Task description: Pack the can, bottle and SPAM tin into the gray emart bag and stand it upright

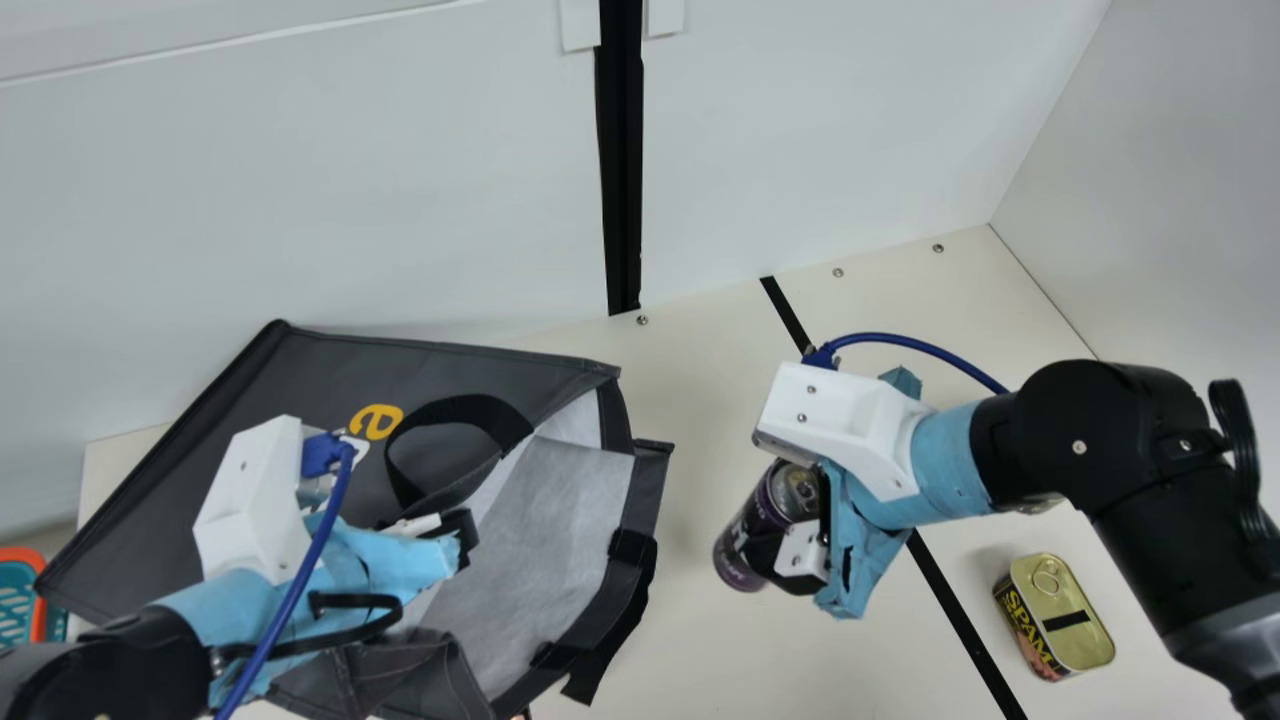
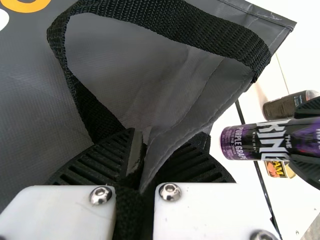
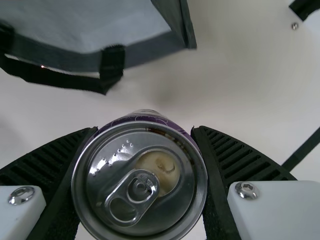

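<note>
My right gripper [image 1: 800, 530] is shut on the purple can [image 1: 742, 540], holding it tilted over the table right of the bag's mouth. In the right wrist view the fingers of my right gripper [image 3: 142, 170] press both sides of the can [image 3: 145, 185], its top facing the camera. The gray bag [image 1: 320, 370] lies open toward the right. My left gripper [image 1: 455, 540] stands at its upper rim; in the left wrist view my left gripper [image 2: 145, 160] pinches the bag's edge [image 2: 185, 132] by the handle. The SPAM tin [image 1: 1062, 615] stands at right. A dark bottle [image 2: 286, 106] stands beyond the can.
A black tape line [image 1: 960, 610] crosses the table [image 1: 700, 640] between the bag and the SPAM tin. White walls [image 1: 300, 200] rise behind. An orange and teal basket [image 1: 38, 590] is at the far left edge.
</note>
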